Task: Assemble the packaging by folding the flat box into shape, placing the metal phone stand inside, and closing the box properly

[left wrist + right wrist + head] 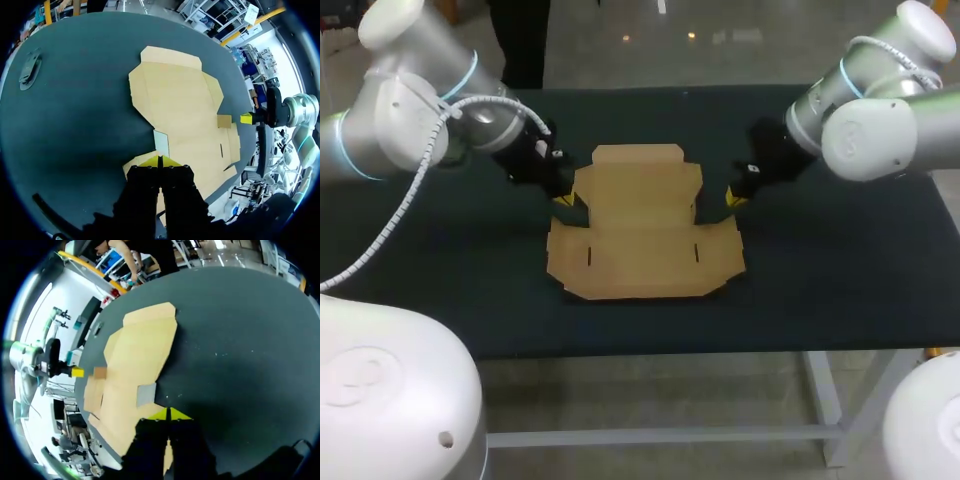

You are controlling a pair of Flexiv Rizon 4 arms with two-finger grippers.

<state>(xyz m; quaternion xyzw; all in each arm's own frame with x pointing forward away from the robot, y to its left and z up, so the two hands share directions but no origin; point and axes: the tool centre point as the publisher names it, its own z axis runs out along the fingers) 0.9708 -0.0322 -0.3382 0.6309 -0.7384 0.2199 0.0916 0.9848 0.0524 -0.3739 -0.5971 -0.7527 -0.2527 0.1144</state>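
Observation:
The flat brown cardboard box (640, 225) lies unfolded in the middle of the dark table, its tab pointing to the far side. My left gripper (563, 200) is at the box's left side notch, low over the side flap, its yellow tips (160, 161) shut together with nothing held. A small flap (161, 144) stands up just ahead of them. My right gripper (734, 196) mirrors it at the right notch, shut (169, 414), with a small raised flap (146, 394) ahead. A dark flat piece (29, 70), probably the phone stand, lies far left; my left arm hides it in the head view.
The dark table (840, 290) has bare cloth in front of the box and to its right. My left arm (410, 120) hangs over the table's far-left part, my right arm (880, 110) over the far-right part.

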